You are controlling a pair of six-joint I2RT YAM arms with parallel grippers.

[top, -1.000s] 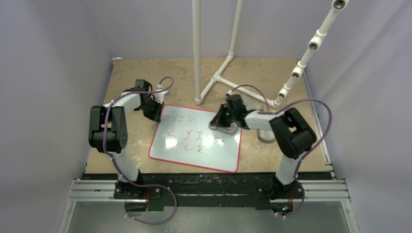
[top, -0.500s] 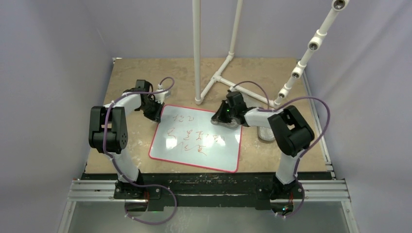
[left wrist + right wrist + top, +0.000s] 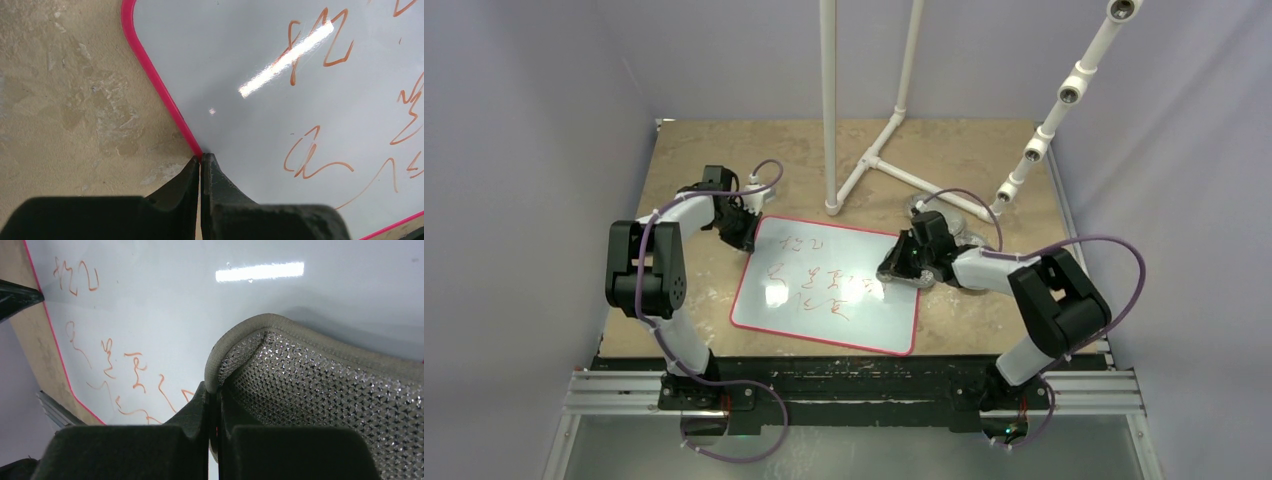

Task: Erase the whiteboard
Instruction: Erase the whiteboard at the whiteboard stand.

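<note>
The right jaws are fully closed on the folded grey edge of a silvery mesh pad [image 3: 320, 385], gripping only that thin edge. The pad lies on the whiteboard [image 3: 864, 315] near its right rim, centre right in the top view. The left jaws are also closed; their tips pinch the red rim at the board's upper-left corner. The board lies flat on the table [image 3: 714, 160] at mid-frame, with red scribbles [image 3: 320, 35] remaining across its left and centre. Risks noted: with so narrow a hold, the pad may fold under or pull free when dragged. The left tips pinch only the rim, so a hard stroke may slide the glossy board. The pad may also run off the right rim.
</note>
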